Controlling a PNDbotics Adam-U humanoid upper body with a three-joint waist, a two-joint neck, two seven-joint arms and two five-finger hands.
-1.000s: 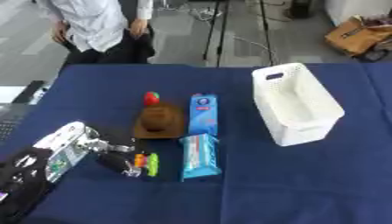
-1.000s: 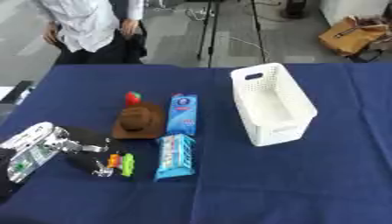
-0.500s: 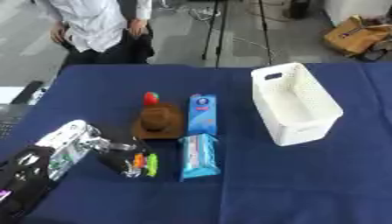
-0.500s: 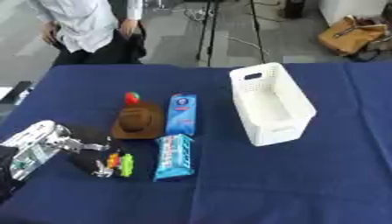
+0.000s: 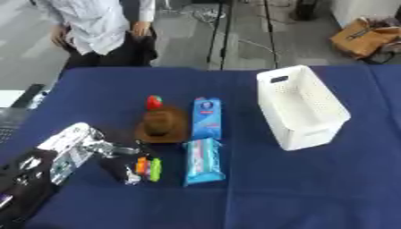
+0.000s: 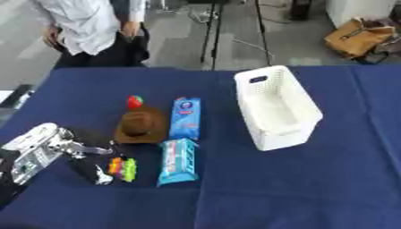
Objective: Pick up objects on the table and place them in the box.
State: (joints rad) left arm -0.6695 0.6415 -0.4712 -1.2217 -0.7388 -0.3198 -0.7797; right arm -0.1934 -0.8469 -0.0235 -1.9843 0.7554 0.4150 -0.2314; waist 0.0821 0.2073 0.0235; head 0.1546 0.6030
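Left hand (image 5: 117, 156) comes in from the lower left, low over the counter (image 5: 313, 192), silver forearm angled up-right. Its dark fingers reach down beside the small multicolour object (image 5: 147, 167); can't tell if they're apart, curled, or touching it. Right hand shows in neither view.

Objects on the blue counter:
- Small multicolour object: orange, green and a bit of pink, short, long axis roughly near-far, just right of the left hand's fingers.
- Light blue flat packet (image 5: 203, 161): long axis near-far, slightly tilted, just right of the multicolour object, directly below the blue carton.
- Blue carton (image 5: 206, 118): lying flat, long axis near-far, its white round mark at the far end.
- Brown hat-shaped object (image 5: 162, 127): just left of the carton, looks to be touching or nearly touching it, brim flat on the counter.
- Small red object with a green top (image 5: 154, 102): just beyond the hat, upright.

White box (image 5: 301, 107): perforated plastic basket, upright, open top, long axis near-far with the near end swung slightly right. Handle slot visible in the far end wall. Sits well right of the carton, apart from all the objects. Inside looks empty; all five objects lie on the counter outside it.
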